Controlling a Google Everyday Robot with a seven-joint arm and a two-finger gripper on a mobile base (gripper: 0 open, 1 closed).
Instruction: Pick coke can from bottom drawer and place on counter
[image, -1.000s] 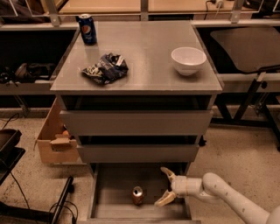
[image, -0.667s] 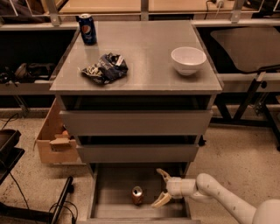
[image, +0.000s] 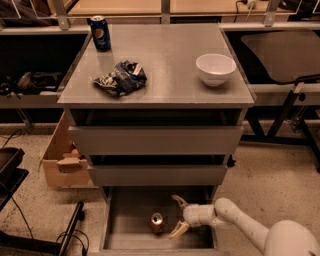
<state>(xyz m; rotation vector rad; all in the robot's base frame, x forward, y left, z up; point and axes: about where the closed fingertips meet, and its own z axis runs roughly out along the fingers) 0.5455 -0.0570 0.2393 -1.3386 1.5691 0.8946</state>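
The coke can (image: 157, 223) stands upright on the floor of the open bottom drawer (image: 130, 210), near the middle. My gripper (image: 177, 216) is inside the drawer just right of the can, fingers spread open toward it, one finger high and one low. It does not touch the can. My white arm (image: 240, 227) comes in from the lower right. The counter (image: 170, 55) is the grey top of the cabinet above.
On the counter stand a blue Pepsi can (image: 100, 33) at the back left, a crumpled chip bag (image: 120, 78) and a white bowl (image: 215, 68) at the right. The two upper drawers are closed. A cardboard box (image: 62, 160) sits left of the cabinet.
My gripper has moved left inside the drawer, closer to the coke can, staying open. The can has not moved.
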